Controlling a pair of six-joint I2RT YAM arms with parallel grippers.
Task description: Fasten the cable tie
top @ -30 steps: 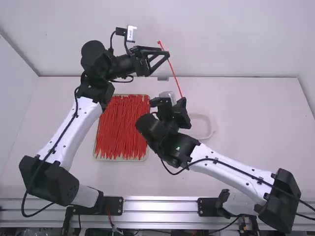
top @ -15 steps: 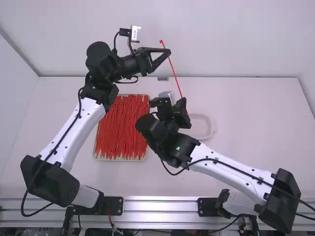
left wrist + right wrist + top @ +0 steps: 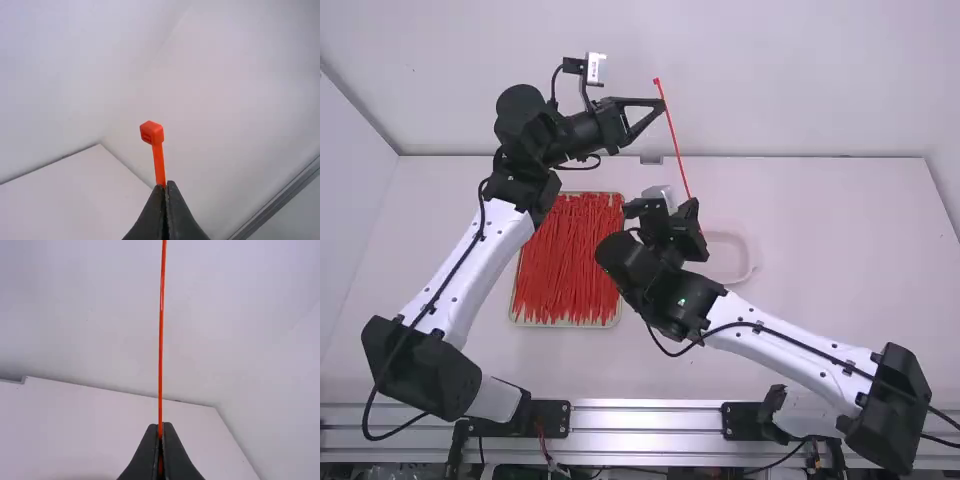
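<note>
Red cable tie [image 3: 678, 160]; white table [image 3: 840, 220]

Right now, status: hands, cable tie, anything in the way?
Left hand shut on cable tie just below its head. Right hand shut near the other end. Tie straight, unlooped, in the air. Nothing blocking.

We've got one red cable tie [image 3: 673, 142] stretched between both arms: left gripper [image 3: 663, 104] pinching near its head, right gripper [image 3: 689, 203] clamping the lower end, beside the tray [image 3: 565, 324] of spare ties [image 3: 565, 255].
</note>
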